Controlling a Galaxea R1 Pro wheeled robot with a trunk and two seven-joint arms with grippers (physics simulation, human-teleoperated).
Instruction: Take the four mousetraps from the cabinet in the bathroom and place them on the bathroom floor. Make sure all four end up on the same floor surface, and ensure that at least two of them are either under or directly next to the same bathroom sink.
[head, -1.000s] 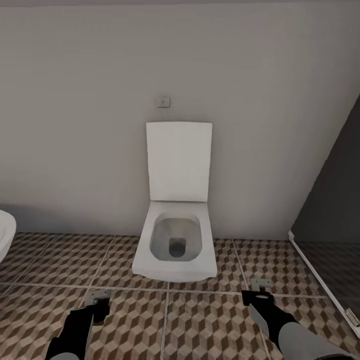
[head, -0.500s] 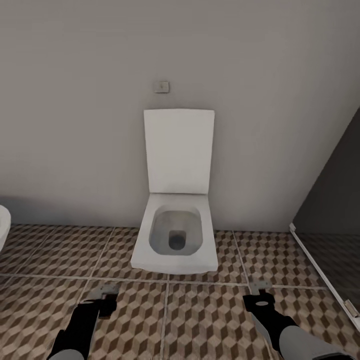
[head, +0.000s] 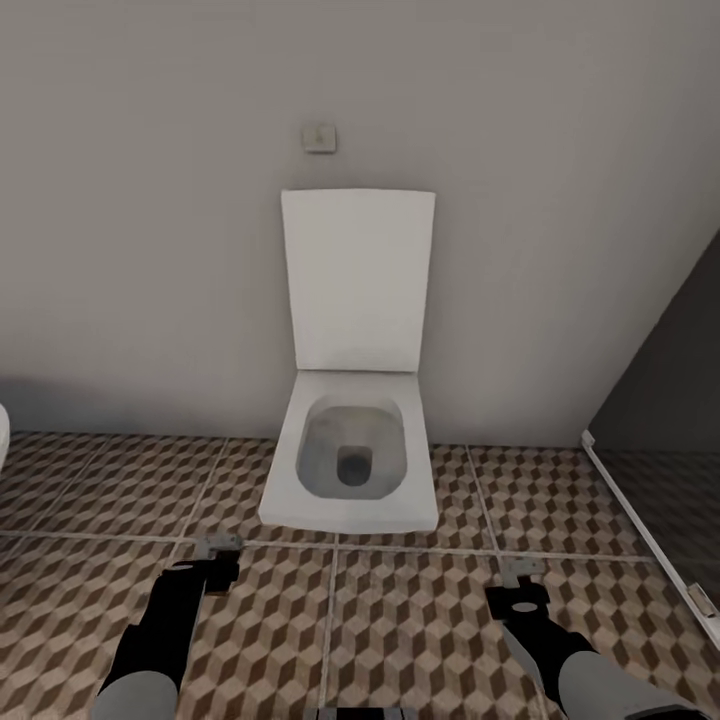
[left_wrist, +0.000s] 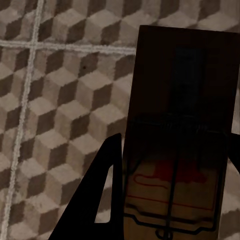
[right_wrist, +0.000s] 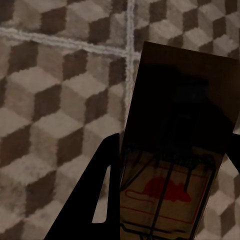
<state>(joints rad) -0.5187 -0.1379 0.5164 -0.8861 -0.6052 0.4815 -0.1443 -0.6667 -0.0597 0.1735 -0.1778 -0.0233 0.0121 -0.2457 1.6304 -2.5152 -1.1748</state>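
Note:
Two mousetraps are in hand. My left gripper (head: 214, 562) is shut on one mousetrap (left_wrist: 180, 145), a tan board with dark wire and a red spot, held flat above the cube-patterned bathroom floor (head: 420, 620). My right gripper (head: 521, 588) is shut on another mousetrap (right_wrist: 175, 155) over the same tiles. In the head view both traps are mostly hidden under the grippers, left mousetrap (head: 219, 545) and right mousetrap (head: 522, 567). The cabinet is out of view, and only a sliver of the sink shows.
A white toilet (head: 350, 460) with its lid up stands against the grey wall straight ahead, a small flush plate (head: 319, 138) above it. A dark glass panel with a white frame (head: 640, 520) runs along the right. A sliver of a white fixture (head: 2, 440) shows at far left.
The whole view has shifted closer to the toilet wall, and the white fixture at the left has nearly slid out. Both grippers keep their mousetraps and the left one sits a little farther forward.

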